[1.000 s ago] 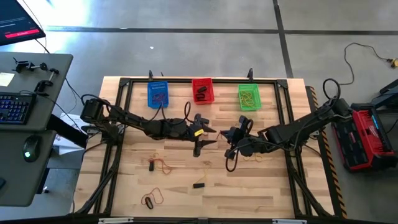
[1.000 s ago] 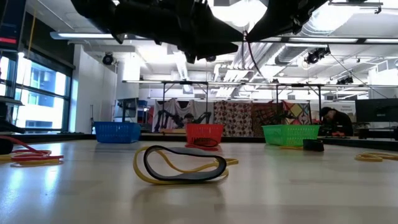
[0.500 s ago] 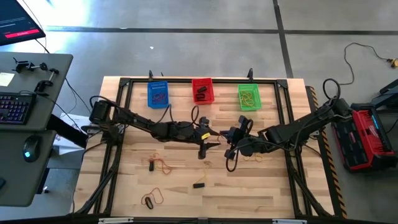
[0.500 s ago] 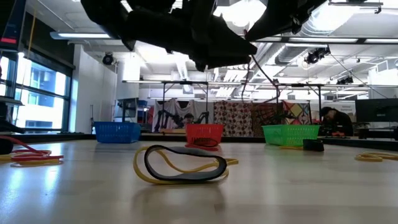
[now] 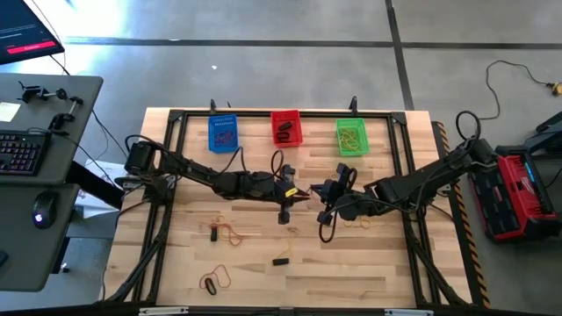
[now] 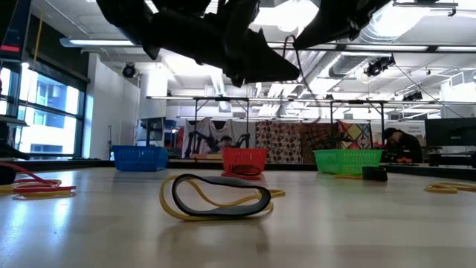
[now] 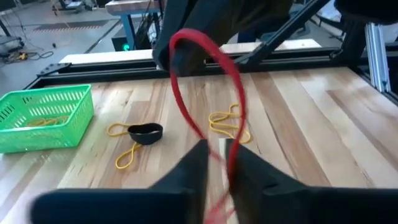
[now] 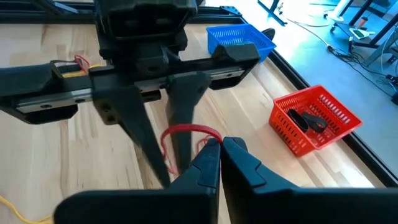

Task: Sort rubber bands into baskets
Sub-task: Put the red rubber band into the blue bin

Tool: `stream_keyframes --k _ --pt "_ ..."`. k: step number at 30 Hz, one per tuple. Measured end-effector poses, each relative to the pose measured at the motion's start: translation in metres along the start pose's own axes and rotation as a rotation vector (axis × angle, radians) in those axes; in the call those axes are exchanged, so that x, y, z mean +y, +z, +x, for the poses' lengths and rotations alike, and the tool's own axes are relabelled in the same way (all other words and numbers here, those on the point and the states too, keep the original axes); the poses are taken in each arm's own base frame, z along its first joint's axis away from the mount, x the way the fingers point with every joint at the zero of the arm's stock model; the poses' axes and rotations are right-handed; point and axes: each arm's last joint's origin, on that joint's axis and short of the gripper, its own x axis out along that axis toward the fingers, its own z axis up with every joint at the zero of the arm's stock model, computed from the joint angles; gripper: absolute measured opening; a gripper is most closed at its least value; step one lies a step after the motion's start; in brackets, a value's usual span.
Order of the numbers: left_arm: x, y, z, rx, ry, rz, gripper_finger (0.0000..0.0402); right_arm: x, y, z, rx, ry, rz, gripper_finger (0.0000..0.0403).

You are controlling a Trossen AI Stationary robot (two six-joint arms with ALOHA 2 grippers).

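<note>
Tabletop [image 5: 369, 263] is light wood with a black frame. Three baskets in a row along its 12 o'clock edge: blue basket [image 5: 223, 133] with some bands inside, red basket [image 5: 285, 128] holding black bands, green basket [image 5: 351, 137] holding yellow ones. Both arms reach in to the tabletop centre and meet there. Left pincer [image 5: 290, 195] sits just at 9 o'clock of the right pincer [image 5: 326, 197], fingers nearly pressed together and pinching a red band [image 7: 205, 93]; the loop is off the wood and stretches toward the right pincer, whose fingers are pressed together at the loop's far end. Whether the right one actually grips the band I can't tell. Loose bands on the tabletop: a black band with yellow loops [image 7: 138, 138] toward the green basket, a yellow band [image 7: 227, 123] beside it, a red-and-black pair [image 5: 224, 232] at about 8 o'clock from centre, a black piece [image 5: 280, 261] at 6 o'clock, another black-and-orange pair [image 5: 214, 280] near the 7 o'clock corner.
</note>
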Motion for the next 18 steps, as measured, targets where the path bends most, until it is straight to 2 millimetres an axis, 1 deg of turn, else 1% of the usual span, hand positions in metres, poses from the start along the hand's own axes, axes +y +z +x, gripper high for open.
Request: stream_keyframes --k 1,3,6,13,16,18 --pt "0.000 0.000 0.000 0.003 -0.002 0.011 0.0020 0.000 0.000 0.000 0.002 0.000 -0.002 0.0000" --pt "0.000 -0.002 0.000 0.016 -0.003 0.027 0.0006 0.000 0.000 0.000 0.004 -0.001 -0.003 0.0000" --pt "0.000 -0.003 -0.002 0.047 -0.005 0.037 0.0008 0.000 -0.001 0.000 0.004 -0.001 -0.001 0.0000" --pt "0.008 0.009 -0.015 0.075 0.006 0.059 0.0002 -0.001 -0.003 0.000 0.028 -0.001 0.004 0.0003" --pt "0.015 0.016 -0.022 0.079 0.021 0.066 0.0001 -0.001 -0.003 0.000 0.029 0.000 0.004 0.0023" --pt "0.022 0.020 -0.027 0.093 0.033 0.068 0.0001 -0.001 -0.003 0.000 0.029 0.000 0.006 0.0045"
